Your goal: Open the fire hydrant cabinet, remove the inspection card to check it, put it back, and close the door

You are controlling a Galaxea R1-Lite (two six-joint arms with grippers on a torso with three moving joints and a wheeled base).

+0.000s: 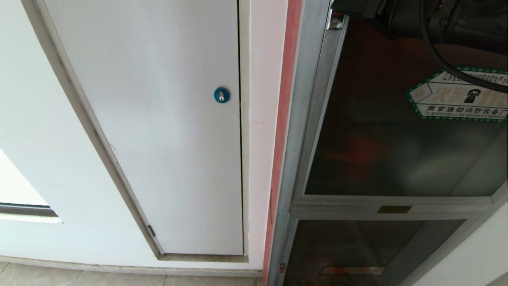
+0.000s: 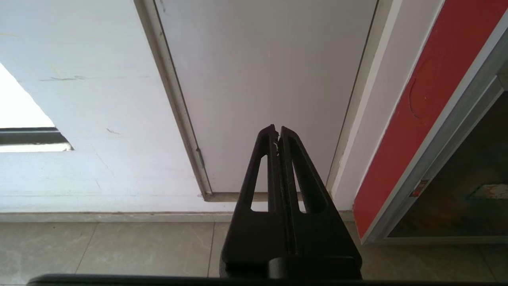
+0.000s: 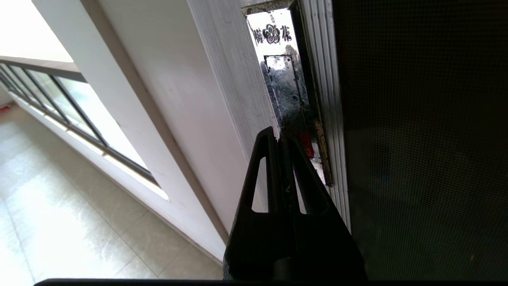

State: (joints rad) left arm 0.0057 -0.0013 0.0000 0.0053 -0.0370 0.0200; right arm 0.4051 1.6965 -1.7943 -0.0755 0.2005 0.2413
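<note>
The door [image 1: 401, 139] of dark glass stands shut in the cabinet [image 1: 295, 119], the right gripper [image 3: 278, 133] pressed together at the red latch [image 3: 304, 143] on its left edge, the left gripper [image 2: 277, 129] closed near the white door [image 1: 158, 119].

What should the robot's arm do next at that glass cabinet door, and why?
Probably ease the shut right gripper a little further into the recessed latch plate and press the small red latch beside its tips. The dark smoked-glass door in its silver aluminium frame looks closed, so nothing inside can be reached yet. The left gripper hangs shut by the plain white panel door.
</note>
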